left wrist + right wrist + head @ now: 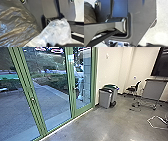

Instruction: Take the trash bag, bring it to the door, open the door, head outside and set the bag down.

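Note:
Green-framed glass doors [71, 84] fill the left half of the head view, with a small round fitting on the nearer frame post. In the left wrist view a large shiny dark trash bag [18, 26] bulges beside the robot's body, and bunched, cloudy clear plastic [57, 31] lies against it. My left gripper [52, 45] is shut on the bag's plastic, close to the camera. A brown-grey part of the bag [89, 13] shows at the edge of the right wrist view, beyond the robot's jointed bar.
Grey bins [106, 98] stand by the wall just right of the doors. Farther right are a black chair [133, 89] and a wheeled grey cart [153, 90]. A white cable or frame [156, 123] lies on the floor. Outside, a person [80, 82] stands behind the glass near paving.

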Motion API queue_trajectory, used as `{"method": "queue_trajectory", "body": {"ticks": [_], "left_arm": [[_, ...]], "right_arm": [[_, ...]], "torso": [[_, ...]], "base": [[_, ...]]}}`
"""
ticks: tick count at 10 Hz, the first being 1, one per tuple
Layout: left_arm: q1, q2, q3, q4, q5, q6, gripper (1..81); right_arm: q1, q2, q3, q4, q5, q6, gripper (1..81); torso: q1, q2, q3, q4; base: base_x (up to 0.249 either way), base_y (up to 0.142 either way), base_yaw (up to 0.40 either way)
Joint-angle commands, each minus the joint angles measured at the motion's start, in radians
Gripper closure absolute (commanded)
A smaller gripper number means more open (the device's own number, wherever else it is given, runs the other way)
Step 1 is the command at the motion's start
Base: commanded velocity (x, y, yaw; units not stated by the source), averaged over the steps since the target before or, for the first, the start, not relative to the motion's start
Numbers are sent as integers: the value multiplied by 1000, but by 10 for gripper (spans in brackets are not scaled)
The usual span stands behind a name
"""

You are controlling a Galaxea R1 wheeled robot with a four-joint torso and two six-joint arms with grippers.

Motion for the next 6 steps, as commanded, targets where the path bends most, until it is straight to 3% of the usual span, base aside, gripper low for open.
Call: {"method": "queue_trajectory", "body": {"ticks": [1,6], "left_arm": [[-57,-2,-3,-2,82,6,811],[-57,-1,-3,-2,82,6,811]], "right_arm": [[50,3,4,-9,-59,-4,10],[50,3,1,-9,-59,-4,10]], "torso": [[0,0,0,0],[0,0,0,0]], "base": [[191,-102,0],[191,-97,0]]}}
